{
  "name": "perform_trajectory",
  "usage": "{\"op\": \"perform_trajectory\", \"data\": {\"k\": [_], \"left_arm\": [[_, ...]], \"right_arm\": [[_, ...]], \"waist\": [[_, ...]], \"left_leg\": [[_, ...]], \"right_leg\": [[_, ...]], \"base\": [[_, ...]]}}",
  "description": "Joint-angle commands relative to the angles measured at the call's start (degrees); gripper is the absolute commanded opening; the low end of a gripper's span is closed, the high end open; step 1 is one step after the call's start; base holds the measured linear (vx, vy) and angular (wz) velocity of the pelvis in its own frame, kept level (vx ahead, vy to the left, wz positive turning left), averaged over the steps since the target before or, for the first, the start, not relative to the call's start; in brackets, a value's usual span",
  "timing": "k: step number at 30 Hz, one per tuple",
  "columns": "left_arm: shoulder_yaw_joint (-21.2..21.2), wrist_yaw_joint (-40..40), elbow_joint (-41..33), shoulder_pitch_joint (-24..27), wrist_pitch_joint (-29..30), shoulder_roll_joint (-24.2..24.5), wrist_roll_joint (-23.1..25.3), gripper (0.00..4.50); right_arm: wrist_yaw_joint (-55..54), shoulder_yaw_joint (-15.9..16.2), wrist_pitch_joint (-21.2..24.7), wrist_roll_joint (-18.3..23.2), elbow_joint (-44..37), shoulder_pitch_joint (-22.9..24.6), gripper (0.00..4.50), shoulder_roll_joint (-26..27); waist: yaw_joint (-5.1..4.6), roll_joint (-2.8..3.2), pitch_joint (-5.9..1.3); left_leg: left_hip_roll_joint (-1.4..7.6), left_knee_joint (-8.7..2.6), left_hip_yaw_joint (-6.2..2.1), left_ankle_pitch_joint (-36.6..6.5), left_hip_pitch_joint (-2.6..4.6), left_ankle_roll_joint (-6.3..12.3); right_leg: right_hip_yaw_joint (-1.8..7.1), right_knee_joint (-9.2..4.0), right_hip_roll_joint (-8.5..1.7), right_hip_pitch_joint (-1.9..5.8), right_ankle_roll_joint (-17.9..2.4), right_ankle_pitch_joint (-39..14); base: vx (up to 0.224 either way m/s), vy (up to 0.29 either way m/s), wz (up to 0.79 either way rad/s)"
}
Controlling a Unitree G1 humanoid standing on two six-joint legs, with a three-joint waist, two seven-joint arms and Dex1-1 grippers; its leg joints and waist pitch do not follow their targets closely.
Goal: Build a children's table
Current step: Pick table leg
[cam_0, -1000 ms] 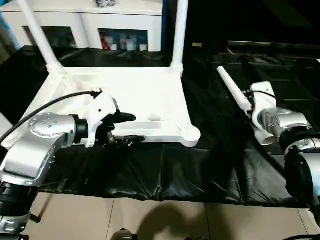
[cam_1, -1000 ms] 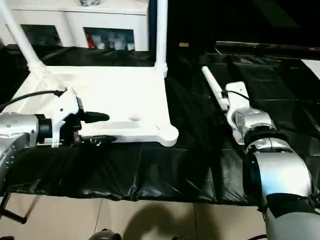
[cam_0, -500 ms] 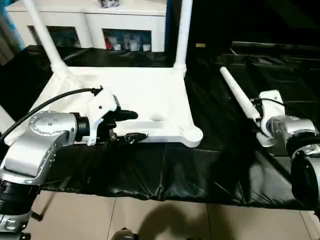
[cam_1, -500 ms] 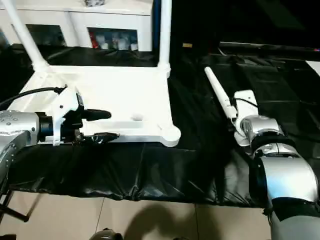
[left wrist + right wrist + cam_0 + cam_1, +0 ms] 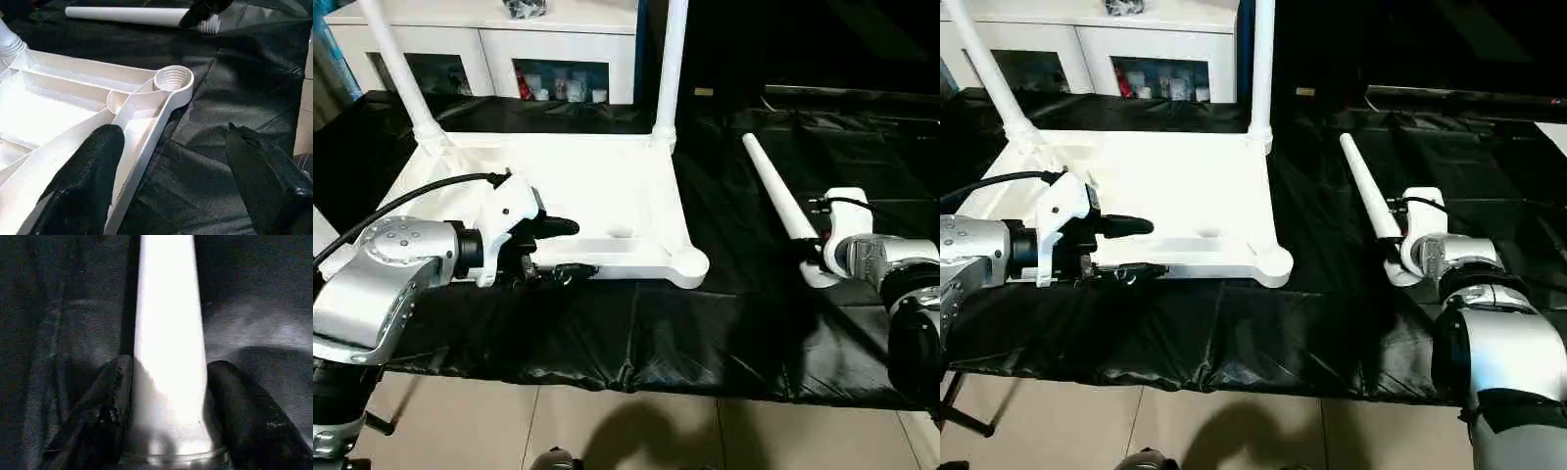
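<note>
**On the black sheet: upside-down table, one loose leg held**

On the black sheet (image 5: 705, 333), lying upside down: white tabletop (image 5: 597, 196), ribs showing. Standing up from its two far corners: two white legs, one at far left (image 5: 396, 64) and one at far right (image 5: 671, 64). At the near right corner, a round socket (image 5: 689, 262) with no leg in it.

At the near edge of the tabletop, left gripper (image 5: 553, 250), fingers spread apart, one black finger (image 5: 93, 181) over the ribbed inside, the other (image 5: 269, 186) over the sheet. Holding nothing.

Off to the right, well apart from the tabletop: a loose white leg (image 5: 1363, 191) lying on the sheet, thin end pointing far. Right gripper (image 5: 168, 406) pinched around its thick near end, a black finger (image 5: 102, 411) on each side.

Behind, at the far side: a white cabinet (image 5: 509, 49) with glass doors.
</note>
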Motion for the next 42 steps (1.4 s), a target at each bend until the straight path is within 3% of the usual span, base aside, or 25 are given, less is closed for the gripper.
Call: {"op": "perform_trajectory", "data": {"k": [1, 4, 15, 17, 19, 20, 22, 23, 26, 28, 29, 31, 34, 35, 36, 38, 40, 42], "left_arm": [[-0.17, 0.26, -0.89, -0.42, 0.36, 0.61, -0.51, 3.71], [-0.31, 0.47, -0.61, -0.67, 0.19, 0.47, -0.54, 3.71], [0.09, 3.7, 2.93, -2.81, -1.04, -2.15, 0.65, 3.71], [1.46, 10.46, 6.5, -4.71, -2.49, -6.33, 2.44, 3.71], [2.23, 12.55, 7.46, -5.34, -2.05, -8.13, 2.13, 3.71], [2.71, 13.7, 8.0, -5.72, -1.59, -9.24, 1.76, 4.0], [3.34, 16.54, 9.71, -6.86, -0.85, -12.02, 1.35, 4.07], [4.04, 19.5, 11.97, -8.25, -0.14, -15.41, 0.5, 4.14], [4.96, 22.61, 15.22, -9.98, 0.49, -18.66, 0.0, 4.48], [6.05, 25.45, 19.58, -12.25, 0.68, -22.28, -0.71, 4.5], [6.05, 25.45, 19.58, -12.25, 0.68, -22.28, -0.71, 4.5], [8.75, 27.29, 22.05, -14.27, 1.16, -26.03, -3.66, 4.5], [10.21, 27.32, 22.8, -15.6, 2.2, -27.99, -6.01, 4.5], [11.38, 26.58, 23.38, -16.92, 3.42, -29.69, -8.63, 4.5], [11.43, 26.55, 23.42, -16.98, 3.48, -29.76, -8.74, 4.5], [13.34, 26.57, 24.59, -18.91, 6.0, -32.02, -12.31, 4.5], [14.15, 26.14, 25.79, -20.09, 7.72, -33.32, -14.22, 4.5], [14.43, 26.47, 26.41, -20.61, 8.19, -34.14, -14.79, 4.5]], "right_arm": [[1.16, 0.23, 2.02, -0.53, 0.02, -0.55, 2.24, -0.29], [1.16, -0.09, 2.23, -0.6, -0.08, -0.63, 1.98, -0.41], [-1.42, -3.81, 0.64, 1.91, -0.41, -0.22, 1.91, -0.18], [-1.53, -6.9, -1.49, 4.79, -0.84, -0.49, 1.91, -0.05], [-0.52, -7.73, -2.77, 5.68, -1.14, -0.57, 1.91, 0.1], [0.22, -8.19, -3.6, 6.19, -1.33, -0.63, 1.91, 0.21], [1.99, -9.22, -6.19, 7.21, -1.89, -0.4, 1.91, 0.61], [4.56, -11.58, -8.92, 9.73, -2.85, 0.21, 1.91, 1.58], [7.45, -14.18, -11.22, 12.7, -4.18, 1.0, 1.91, 2.99], [13.02, -16.96, -13.72, 16.88, -6.96, 2.26, 1.91, 5.35], [13.02, -16.96, -13.72, 16.88, -6.96, 2.26, 1.9, 5.35], [18.4, -17.99, -12.94, 19.81, -9.94, 3.79, 1.89, 7.35], [23.22, -18.29, -11.71, 22.34, -14.06, 5.86, 1.89, 9.1], [28.06, -17.67, -8.98, 25.53, -21.64, 9.65, 1.89, 11.32], [28.25, -17.63, -8.83, 25.67, -22.01, 9.83, 1.89, 11.41], [31.56, -16.12, -4.09, 29.68, -32.73, 15.69, 1.89, 13.68], [34.35, -14.84, -0.06, 32.89, -40.0, 19.88, 1.89, 14.78], [35.65, -13.99, 2.31, 34.63, -43.6, 21.93, 1.89, 15.11]], "waist": [[0.27, -0.12, -3.9], [0.31, -0.12, -3.91], [0.17, -0.02, -4.07], [0.03, -0.04, -4.11], [0.04, 0.05, -4.39], [0.07, 0.01, -4.42], [-0.05, 0.07, -4.55], [-0.22, -0.23, -4.56], [-0.06, -0.07, -4.58], [-0.19, -0.11, -4.55], [-0.1, -0.15, -4.65], [0.07, -0.42, -4.79], [0.32, -0.49, -4.95], [0.31, -0.75, -4.87], [0.31, -0.75, -4.87], [0.72, -0.77, -4.93], [0.92, -0.75, -5.0], [1.24, -0.77, -4.74]], "left_leg": [[1.78, -3.64, -1.17, -17.04, 0.46, -1.34], [1.78, -3.61, -1.2, -17.07, 0.45, -1.47], [1.68, -3.5, -1.16, -16.67, 0.47, -1.72], [1.59, -3.41, -1.09, -16.44, 0.45, -1.59], [1.61, -3.26, -1.08, -15.67, 0.41, -1.2], [1.65, -3.26, -1.07, -14.78, 0.25, -0.79], [1.56, -2.99, -0.94, -13.76, 0.16, -0.2], [1.52, -2.96, -0.79, -13.11, 0.02, 0.4], [1.54, -2.86, -0.87, -12.54, -0.04, 1.37], [1.46, -2.83, -0.76, -12.66, -0.08, 2.45], [1.49, -2.79, -0.79, -12.29, -0.04, 2.56], [1.48, -2.62, -0.68, -10.38, -0.07, 3.55], [1.75, -2.6, -0.81, -8.9, -0.17, 4.78], [1.72, -2.61, -0.7, -8.01, -0.19, 5.18], [1.72, -2.61, -0.7, -8.01, -0.19, 5.18], [1.9, -2.6, -0.87, -6.36, -0.08, 6.54], [2.04, -2.61, -0.92, -6.16, -0.03, 6.53], [1.94, -2.82, -0.81, -7.82, 0.11, 5.56]], "right_leg": [[2.81, -4.46, -3.72, 2.91, -9.78, -21.15], [2.81, -4.43, -3.73, 2.89, -9.63, -21.47], [2.83, -4.31, -3.61, 2.96, -9.6, -19.94], [2.81, -4.41, -3.49, 3.0, -9.35, -19.37], [2.71, -4.24, -3.56, 3.18, -9.78, -17.61], [2.69, -4.08, -3.52, 3.17, -10.3, -16.43], [2.72, -4.06, -3.51, 3.24, -10.75, -14.78], [2.69, -4.08, -3.41, 3.35, -10.8, -14.5], [2.57, -4.12, -3.54, 3.36, -10.69, -14.93], [2.46, -4.51, -3.34, 3.41, -10.16, -15.35], [2.43, -4.39, -3.35, 3.41, -10.08, -15.14], [2.44, -4.22, -3.38, 3.56, -11.12, -13.2], [2.37, -4.02, -3.52, 3.63, -12.13, -11.33], [2.36, -4.05, -3.37, 3.61, -12.32, -10.94], [2.36, -4.05, -3.37, 3.61, -12.32, -10.94], [2.44, -3.86, -3.42, 3.67, -11.79, -9.26], [2.37, -3.89, -3.56, 3.57, -12.09, -10.1], [2.33, -4.71, -3.64, 3.5, -10.62, -14.57]], "base": [[0.0, 0.0, 0.0], [0.0, 0.0, 0.0], [0.0, 0.0, 0.0], [0.0, 0.0, 0.0], [0.0, 0.0, 0.0], [0.0, 0.0, 0.0], [0.0, 0.0, 0.0], [0.0, 0.0, 0.0], [0.0, 0.0, 0.0], [0.0, 0.0, 0.0], [0.0, 0.0, 0.0], [0.0, 0.0, 0.0], [0.0, 0.0, 0.0], [0.0, 0.0, 0.0], [0.0, 0.0, 0.0], [0.0, 0.0, 0.0], [0.0, 0.0, 0.0], [0.0, 0.0, 0.0]]}}
